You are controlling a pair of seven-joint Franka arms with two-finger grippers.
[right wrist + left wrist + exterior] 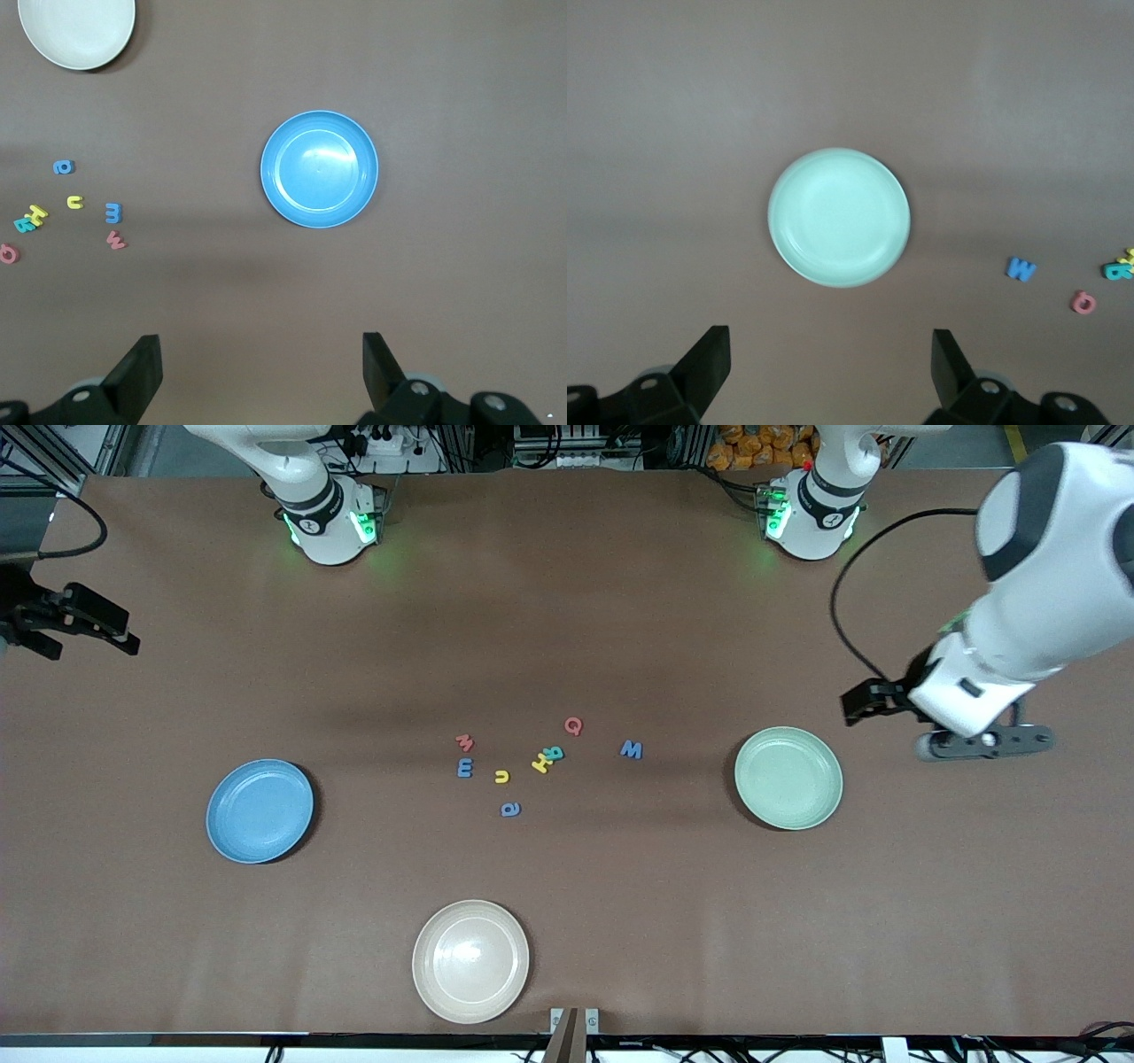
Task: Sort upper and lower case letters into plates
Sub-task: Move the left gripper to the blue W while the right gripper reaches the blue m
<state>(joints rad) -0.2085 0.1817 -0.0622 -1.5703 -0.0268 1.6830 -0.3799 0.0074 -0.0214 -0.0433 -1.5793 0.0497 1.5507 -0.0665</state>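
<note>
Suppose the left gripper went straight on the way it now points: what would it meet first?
Probably bare table beside the green plate. The left gripper, open, points down; the plate lies just ahead of its fingers, though depth is unclear.

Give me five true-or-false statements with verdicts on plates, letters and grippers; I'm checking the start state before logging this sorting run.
1. The blue plate holds no letters. True.
2. The green plate holds the blue W. False: the blue W lies on the table beside it.
3. The left gripper is open. True.
4. The right gripper grips a letter. False: it is open and empty.
5. The yellow H touches the teal R. True.
</note>
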